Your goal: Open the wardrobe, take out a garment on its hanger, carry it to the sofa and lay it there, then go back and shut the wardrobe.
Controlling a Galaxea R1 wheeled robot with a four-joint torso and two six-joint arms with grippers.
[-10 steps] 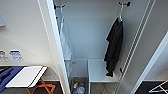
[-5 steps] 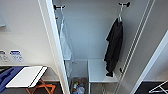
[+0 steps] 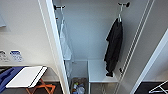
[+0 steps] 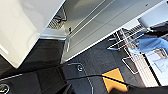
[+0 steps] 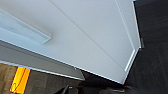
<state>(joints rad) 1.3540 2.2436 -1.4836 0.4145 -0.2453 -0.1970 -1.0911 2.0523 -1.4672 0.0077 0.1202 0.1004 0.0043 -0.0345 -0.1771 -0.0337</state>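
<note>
The wardrobe (image 3: 92, 30) stands open in front of me, white inside. Its left door (image 3: 53, 45) swings toward me edge-on, and the right door (image 3: 150, 45) is folded out to the right. The black garment (image 3: 114, 47) hangs on its thin white hanger (image 3: 120, 15) from a black bracket at the upper right of the interior. In the left wrist view, the white doors (image 4: 27, 27) show from low down above dark carpet. A white door panel (image 5: 87, 37) shows in the right wrist view.
A white garment (image 3: 65, 47) hangs at the wardrobe's left. Below are a low white shelf (image 3: 100, 71) and a basket (image 3: 78, 87) of items. A white table on orange legs (image 3: 26, 76) with blue cloth (image 3: 6, 77) stands left. A wire rack (image 3: 158, 88) sits right.
</note>
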